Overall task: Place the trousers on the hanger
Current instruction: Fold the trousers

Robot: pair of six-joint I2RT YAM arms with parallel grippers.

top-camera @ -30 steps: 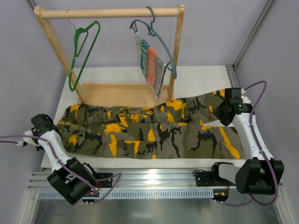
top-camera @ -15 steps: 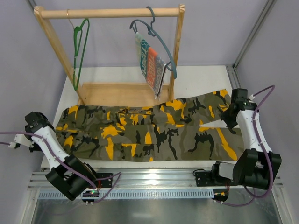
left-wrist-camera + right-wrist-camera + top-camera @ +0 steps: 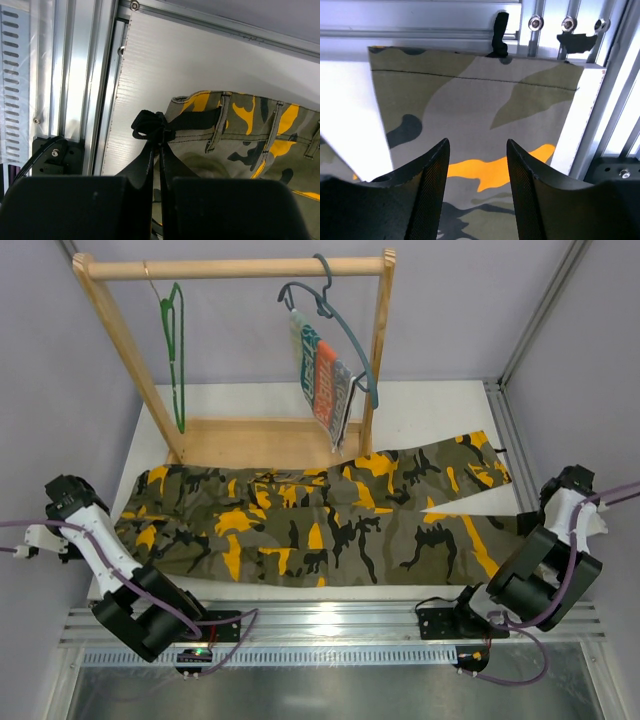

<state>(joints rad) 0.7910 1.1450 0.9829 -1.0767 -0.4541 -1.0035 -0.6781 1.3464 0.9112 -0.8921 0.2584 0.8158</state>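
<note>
The camouflage trousers lie flat across the white table, waist to the left and leg ends to the right. My left gripper is at the table's left edge, shut on the black strap at the waistband corner. The right gripper stands open at the table's right edge, its fingers apart above a leg hem and holding nothing. The thin green hanger hangs from the rack's bar at the left, seen nearly edge-on.
A wooden rack stands at the back of the table. A grey-blue hanger with a striped cloth hangs on its right side. Aluminium rails run along the near edge, and a frame post rises at the right.
The right gripper has swung off the trouser leg out to the table's right edge. The left gripper has drawn further left with the waistband. The green hanger has turned edge-on.
</note>
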